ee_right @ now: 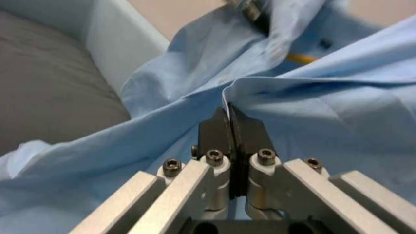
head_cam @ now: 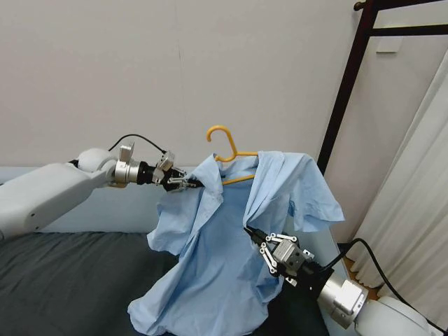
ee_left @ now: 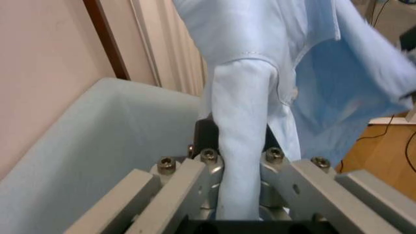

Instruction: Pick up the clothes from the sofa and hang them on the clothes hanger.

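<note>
An off-white wall (head_cam: 210, 63) is filling the backdrop. A dark wooden frame (head_cam: 346, 91) is standing at the right beside a white pleated curtain (head_cam: 413, 210). A dark grey sofa (head_cam: 63, 280) with a pale blue backrest is stretching below.

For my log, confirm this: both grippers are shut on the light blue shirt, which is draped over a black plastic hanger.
Not black: the head view shows a yellow-orange plastic hanger. The rest holds: left gripper and right gripper are shut on the light blue shirt.
</note>
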